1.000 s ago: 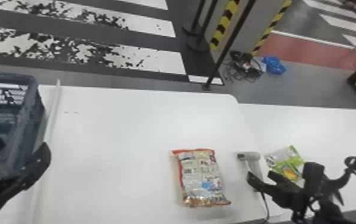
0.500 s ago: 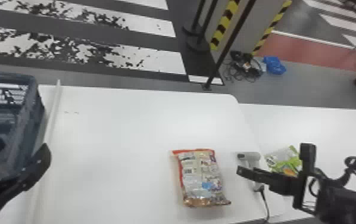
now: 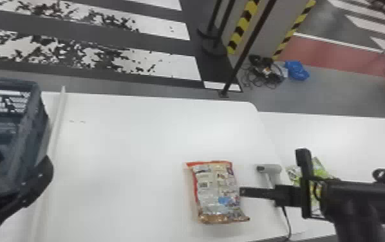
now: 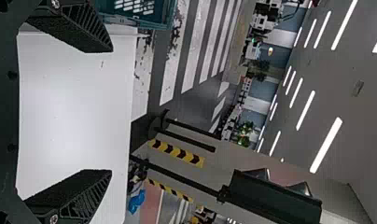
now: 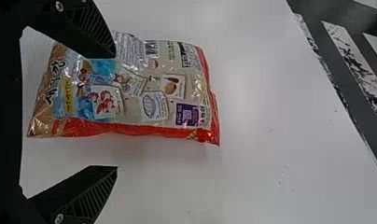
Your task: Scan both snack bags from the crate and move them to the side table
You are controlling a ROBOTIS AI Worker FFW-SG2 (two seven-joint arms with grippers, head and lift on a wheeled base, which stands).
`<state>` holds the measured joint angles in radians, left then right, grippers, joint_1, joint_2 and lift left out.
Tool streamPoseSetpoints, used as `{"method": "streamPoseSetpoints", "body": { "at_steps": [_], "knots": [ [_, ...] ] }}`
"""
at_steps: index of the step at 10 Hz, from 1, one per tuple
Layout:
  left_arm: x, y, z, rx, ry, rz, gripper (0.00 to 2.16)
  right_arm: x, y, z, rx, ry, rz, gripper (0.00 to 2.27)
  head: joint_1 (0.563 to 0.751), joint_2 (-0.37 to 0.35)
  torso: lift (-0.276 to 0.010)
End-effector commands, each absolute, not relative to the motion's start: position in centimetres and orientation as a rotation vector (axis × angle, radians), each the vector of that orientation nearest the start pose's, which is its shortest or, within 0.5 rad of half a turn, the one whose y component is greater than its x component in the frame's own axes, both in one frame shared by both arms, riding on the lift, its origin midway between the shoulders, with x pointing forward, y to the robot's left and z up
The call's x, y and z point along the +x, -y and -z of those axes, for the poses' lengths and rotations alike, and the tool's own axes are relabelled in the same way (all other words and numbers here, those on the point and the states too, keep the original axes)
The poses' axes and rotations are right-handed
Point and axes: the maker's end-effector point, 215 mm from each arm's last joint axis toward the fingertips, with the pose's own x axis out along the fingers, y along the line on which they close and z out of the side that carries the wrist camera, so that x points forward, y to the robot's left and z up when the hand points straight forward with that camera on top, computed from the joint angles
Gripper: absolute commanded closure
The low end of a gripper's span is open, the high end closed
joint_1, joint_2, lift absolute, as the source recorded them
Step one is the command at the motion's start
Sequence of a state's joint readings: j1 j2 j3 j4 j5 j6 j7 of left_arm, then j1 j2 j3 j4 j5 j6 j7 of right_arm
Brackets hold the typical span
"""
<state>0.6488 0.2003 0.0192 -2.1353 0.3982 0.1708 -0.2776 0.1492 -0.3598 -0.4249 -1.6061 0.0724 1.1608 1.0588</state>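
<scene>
The bag (image 3: 217, 190) lies flat on the worktop (image 3: 114, 167), low and right of centre in the head view. There its whole outline shows beside the scanner (image 3: 274, 169) and its cord (image 3: 287, 222); the right wrist view adds the small food pictures and purple code patch on its face. The right gripper (image 3: 244, 192) reaches in from the head view's lower right, its tip at the bag's scanner-side edge. In the right wrist view its fingers (image 5: 84, 28) are spread wide: part of the bag shows in the gap, one finger overlaps it, and the other stands apart from its red edge. Whether either touches, I cannot tell. Farther right, a green bag (image 3: 322, 165) lies on the second worktop (image 3: 356, 138), partly hidden behind the right arm. At the head view's left edge is the crate (image 3: 32, 96), with the left gripper (image 3: 24, 158) in front of it; its fingers are also spread, well apart from the bag. The left wrist view adds strip lights (image 4: 326, 144) on the ceiling, past the striped floor (image 4: 191, 51).
</scene>
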Motion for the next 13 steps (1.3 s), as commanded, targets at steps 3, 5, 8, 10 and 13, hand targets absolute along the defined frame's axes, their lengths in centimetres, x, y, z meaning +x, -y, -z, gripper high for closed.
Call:
{"method": "streamPoseSetpoints", "body": {
  "at_steps": [3,5,8,10,13],
  "knots": [
    [38.2,-17.9,38.4,-0.249,-0.240,0.374,0.07,33.9,37.8,57.1,0.393,-1.179,-0.398,0.08,0.695,-0.335,-0.029],
    [38.2,-18.0,38.5,-0.248,-0.242,0.373,0.07,34.7,37.0,58.1,0.369,-1.189,-0.433,0.08,0.695,-0.312,-0.029],
    [38.2,-18.4,38.7,-0.247,-0.246,0.367,0.07,35.7,36.3,59.0,0.316,-1.159,-0.481,2.00,0.695,-0.281,-0.029],
    [38.2,-18.4,38.7,-0.248,-0.245,0.366,0.07,35.6,36.6,58.8,0.294,-1.143,-0.488,2.24,0.695,-0.274,-0.029],
    [38.2,-18.4,38.8,-0.251,-0.243,0.364,0.07,34.6,36.6,57.1,0.288,-1.159,-0.441,2.24,0.695,-0.280,-0.029]
  ]
}}
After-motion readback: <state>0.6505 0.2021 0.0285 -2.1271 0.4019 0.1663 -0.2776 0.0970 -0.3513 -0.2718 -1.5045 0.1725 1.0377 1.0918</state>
